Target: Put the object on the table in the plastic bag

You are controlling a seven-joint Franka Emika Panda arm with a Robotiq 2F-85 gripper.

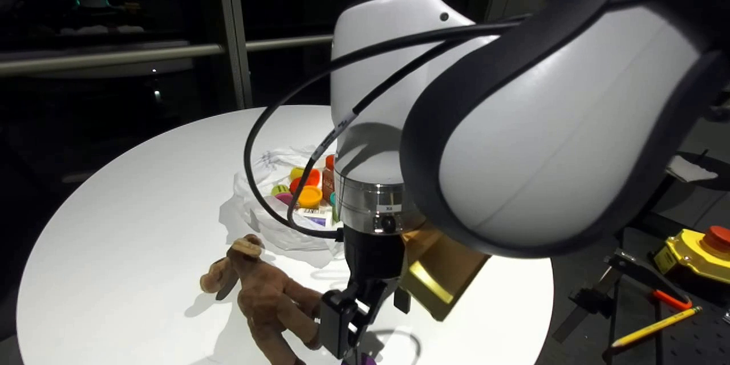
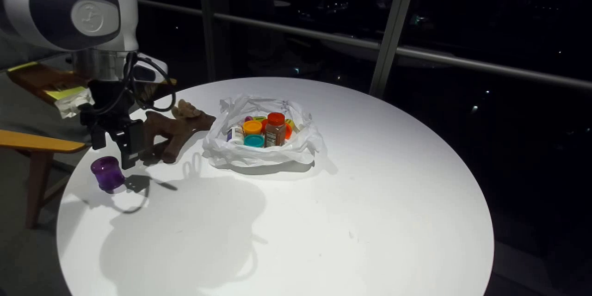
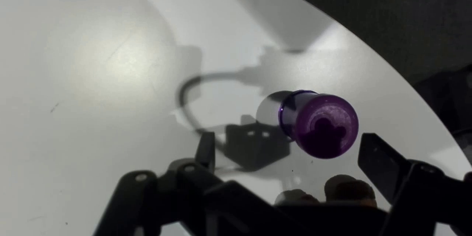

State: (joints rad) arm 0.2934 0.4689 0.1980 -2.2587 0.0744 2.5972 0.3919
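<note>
The 2 fingers (image 3: 382, 165) stand wide apart; in an exterior view the purple jar (image 1: 368, 360) is mostly cropped.

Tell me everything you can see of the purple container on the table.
The purple container is a glossy, translucent-looking cylinder, likely plastic, waisted between wider ends. In the wrist view its round top shows faint rings, partly dark; whether it is a lid is unclear. It stands upright on the white table, near the edge, outside the plastic bag. The open gripper hangs close by; only the table appears to touch it.
</note>
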